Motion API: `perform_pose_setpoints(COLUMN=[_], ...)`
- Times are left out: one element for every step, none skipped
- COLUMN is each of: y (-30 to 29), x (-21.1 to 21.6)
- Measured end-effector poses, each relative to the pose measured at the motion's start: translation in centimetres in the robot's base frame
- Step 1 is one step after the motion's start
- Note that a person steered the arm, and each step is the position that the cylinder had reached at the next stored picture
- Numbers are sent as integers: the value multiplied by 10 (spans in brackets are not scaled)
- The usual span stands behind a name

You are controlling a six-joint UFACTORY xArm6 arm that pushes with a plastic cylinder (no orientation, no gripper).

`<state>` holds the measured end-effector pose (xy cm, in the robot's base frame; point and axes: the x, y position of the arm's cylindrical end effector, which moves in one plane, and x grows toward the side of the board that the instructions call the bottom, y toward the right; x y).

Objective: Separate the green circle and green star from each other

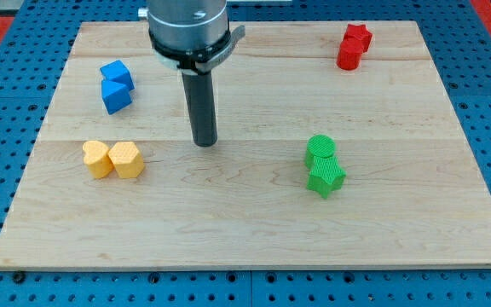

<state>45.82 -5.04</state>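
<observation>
Touching, green circle (320, 147) above green star (326, 177) stack vertically; my tip (205, 142), no pincer, stands well left.

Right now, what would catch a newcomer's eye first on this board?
The big dark rod at top centre, my tip on bare wood right of the yellow pair. Then the green circle touching the green star, right of centre.

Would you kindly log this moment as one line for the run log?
tip: mid-board, touching nothing | green circle and green star: touching, at tip's right | separation: not started
</observation>
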Motion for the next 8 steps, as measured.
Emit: perform_pose_setpoints(y=[16, 36, 90, 127, 178, 158, 117, 178], x=[55, 92, 83, 58, 33, 35, 40, -1])
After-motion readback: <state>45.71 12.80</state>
